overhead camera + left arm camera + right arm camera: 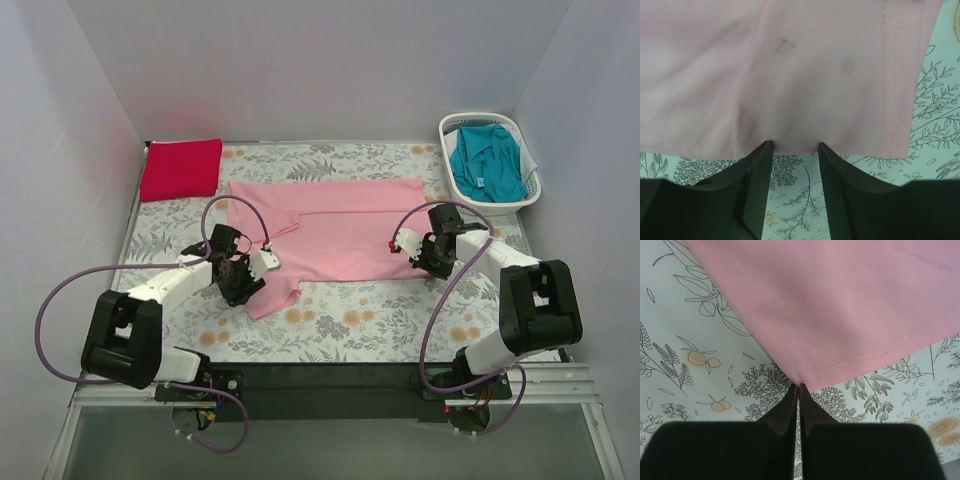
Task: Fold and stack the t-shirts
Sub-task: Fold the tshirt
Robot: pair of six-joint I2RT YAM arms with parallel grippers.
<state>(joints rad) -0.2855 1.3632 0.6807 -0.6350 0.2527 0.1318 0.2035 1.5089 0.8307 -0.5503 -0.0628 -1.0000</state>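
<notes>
Here the right claw (799,386) pinches a corner of the pink t-shirt (840,305).

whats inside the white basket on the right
A crumpled teal t-shirt fills the white basket. Whether anything lies beneath it cannot be seen, because the shirt covers the bottom.

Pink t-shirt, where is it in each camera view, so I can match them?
Top external: pink t-shirt spread flat, centre.
Left wrist: pink t-shirt fills upper half, above left gripper.
Right wrist: pink t-shirt upper right, corner at right gripper.
Shared landmark: floral cloth beneath it.
</notes>
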